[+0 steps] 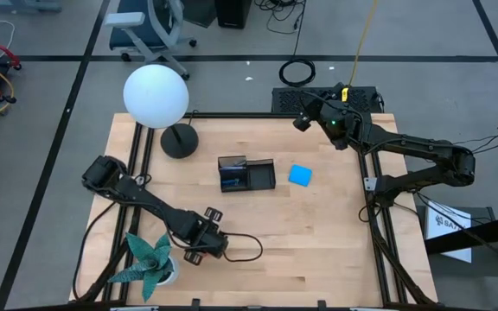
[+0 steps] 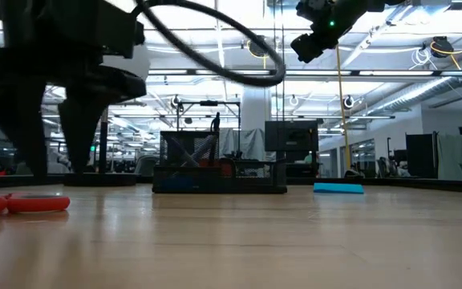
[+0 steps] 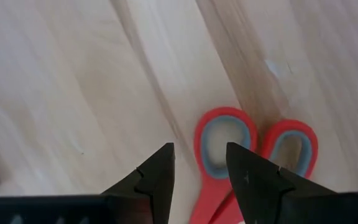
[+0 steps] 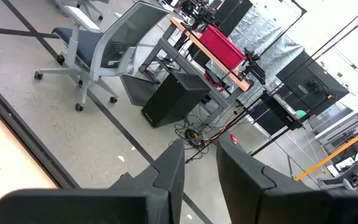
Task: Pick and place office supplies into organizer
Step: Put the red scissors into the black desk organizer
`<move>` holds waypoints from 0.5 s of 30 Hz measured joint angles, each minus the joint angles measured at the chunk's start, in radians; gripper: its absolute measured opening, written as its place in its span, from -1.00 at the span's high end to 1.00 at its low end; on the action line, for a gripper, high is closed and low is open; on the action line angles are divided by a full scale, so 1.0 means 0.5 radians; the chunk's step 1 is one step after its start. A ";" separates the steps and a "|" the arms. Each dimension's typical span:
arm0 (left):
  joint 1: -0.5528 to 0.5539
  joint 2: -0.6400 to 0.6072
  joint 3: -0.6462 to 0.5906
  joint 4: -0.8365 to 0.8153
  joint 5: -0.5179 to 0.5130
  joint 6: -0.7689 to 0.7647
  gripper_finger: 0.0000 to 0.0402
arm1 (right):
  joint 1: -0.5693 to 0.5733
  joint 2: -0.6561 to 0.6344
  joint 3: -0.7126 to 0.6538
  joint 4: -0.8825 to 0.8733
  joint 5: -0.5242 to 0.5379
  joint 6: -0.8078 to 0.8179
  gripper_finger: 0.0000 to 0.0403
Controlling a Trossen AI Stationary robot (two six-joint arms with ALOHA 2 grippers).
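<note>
Grey floor [image 1: 41,95] crossed by dark lines surrounds the wooden bench [image 1: 318,242]. An office chair [image 1: 150,26] stands at eleven o'clock, coiled cable [image 1: 297,72] at one.

The left arm [image 1: 141,197] reaches low across the near left part of the desk, its wrist bent so that the left gripper [image 3: 199,163] points straight down at the surface. Its two dark fingers [image 3: 157,171] stand apart with a clear gap between them and clasp nothing. The right arm [image 1: 422,160] is folded back at the far right corner — the right gripper [image 4: 199,163] is raised high and aimed outward, fingers parted, empty.
</note>
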 joint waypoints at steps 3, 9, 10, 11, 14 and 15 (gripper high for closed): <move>-0.022 0.000 -0.030 0.036 0.001 -0.044 0.23 | 0.001 0.000 0.000 0.000 0.000 0.001 0.58; -0.038 0.000 -0.114 0.121 -0.040 -0.095 0.23 | 0.001 0.000 0.000 0.000 0.000 0.001 0.58; -0.037 0.000 -0.137 0.142 -0.049 -0.097 0.23 | 0.001 0.000 0.000 0.000 0.000 0.000 0.58; -0.034 0.000 -0.161 0.163 -0.051 -0.097 0.23 | 0.000 0.000 0.000 0.000 0.000 0.001 0.58; -0.021 0.000 -0.219 0.268 -0.052 -0.099 0.23 | 0.000 0.000 0.000 0.000 0.000 0.001 0.58; -0.014 0.000 -0.238 0.295 -0.053 -0.104 0.23 | 0.001 0.000 0.000 0.000 0.000 0.001 0.58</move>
